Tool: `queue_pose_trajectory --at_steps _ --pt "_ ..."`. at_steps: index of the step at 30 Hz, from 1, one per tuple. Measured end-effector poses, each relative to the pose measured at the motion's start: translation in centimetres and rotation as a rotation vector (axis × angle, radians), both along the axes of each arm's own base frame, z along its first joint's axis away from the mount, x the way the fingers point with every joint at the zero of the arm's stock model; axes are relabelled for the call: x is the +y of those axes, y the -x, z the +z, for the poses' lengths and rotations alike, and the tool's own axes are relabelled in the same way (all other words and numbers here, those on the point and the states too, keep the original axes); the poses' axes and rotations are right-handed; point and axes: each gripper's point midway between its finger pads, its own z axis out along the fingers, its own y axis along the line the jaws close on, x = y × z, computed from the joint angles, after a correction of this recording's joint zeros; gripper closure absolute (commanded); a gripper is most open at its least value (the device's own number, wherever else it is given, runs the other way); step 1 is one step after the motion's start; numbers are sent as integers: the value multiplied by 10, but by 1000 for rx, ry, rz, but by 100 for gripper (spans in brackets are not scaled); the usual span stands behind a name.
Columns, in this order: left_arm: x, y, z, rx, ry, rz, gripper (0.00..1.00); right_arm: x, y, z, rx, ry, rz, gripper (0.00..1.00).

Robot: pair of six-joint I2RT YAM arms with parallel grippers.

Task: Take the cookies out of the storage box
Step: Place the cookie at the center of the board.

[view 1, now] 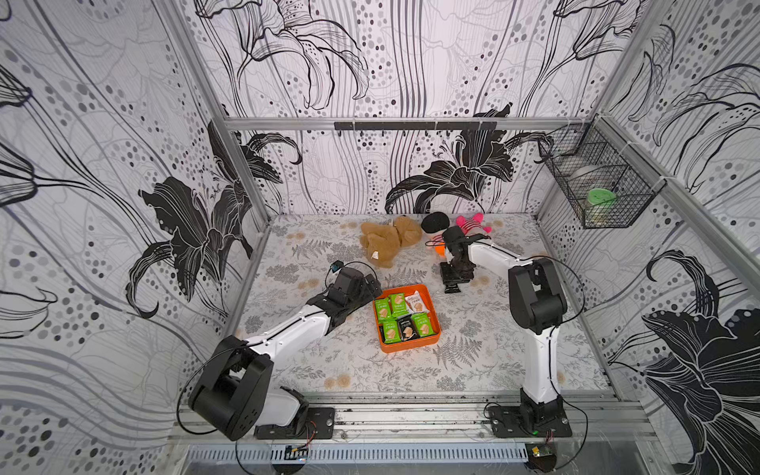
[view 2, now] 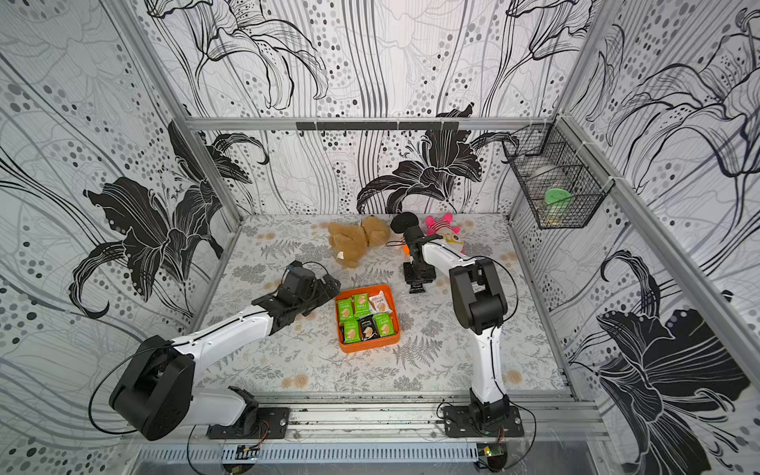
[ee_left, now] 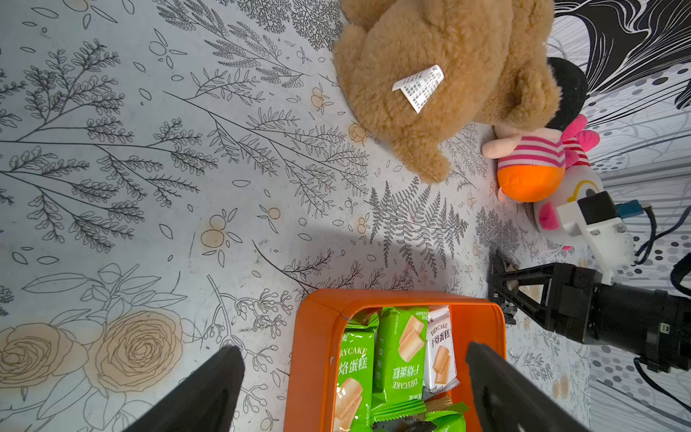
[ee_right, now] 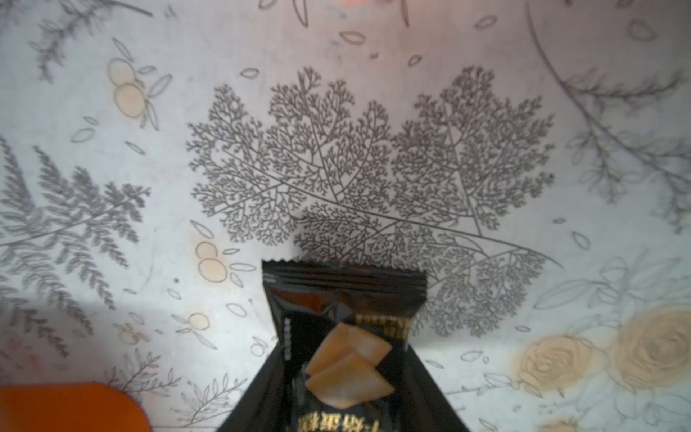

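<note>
The orange storage box (view 1: 411, 347) (view 2: 368, 346) sits mid-table holding several cookies (view 1: 397, 304) (view 2: 362, 305): green packets, a black one and a white one. My left gripper (view 1: 372, 288) (ee_left: 353, 348) hangs open at the box's far left corner. One of its fingers is outside the wall and one is over the packets (ee_left: 398, 348). My right gripper (view 1: 451, 288) (ee_right: 344, 374) is shut on a black cookie packet (ee_right: 344, 299). It holds the packet low over the tablecloth, just beyond the box's far right corner (ee_right: 74, 407). In the left wrist view this gripper (ee_left: 501, 299) stands beside the box rim (ee_left: 482, 310).
A brown plush bear (view 1: 388, 242) (ee_left: 441, 74) and a pink-striped plush toy (view 1: 473, 224) (ee_left: 534, 164) lie at the back of the table, the striped one behind the right arm. A black wire basket (view 1: 600, 181) hangs on the right wall.
</note>
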Motion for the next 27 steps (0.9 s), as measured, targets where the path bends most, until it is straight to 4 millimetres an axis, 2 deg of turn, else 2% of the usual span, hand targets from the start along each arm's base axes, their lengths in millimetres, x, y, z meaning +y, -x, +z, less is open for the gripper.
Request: queue_pose_trajectory --at_steps 8,16,19,22,27 --pt "0 0 0 0 0 -1 3 0 0 -2 4 1 -2 38" --pt "-3 1 0 0 2 -5 3 -4 0 5 3 25 -5 35" --pt "-2 1 0 1 4 -1 3 -4 3 20 -10 15 -3 35" --pt "-2 1 -1 0 8 4 3 4 4 47 -51 -28 7 36" --pt "-2 1 -3 5 6 5 3 41 18 93 -121 -133 68 36"
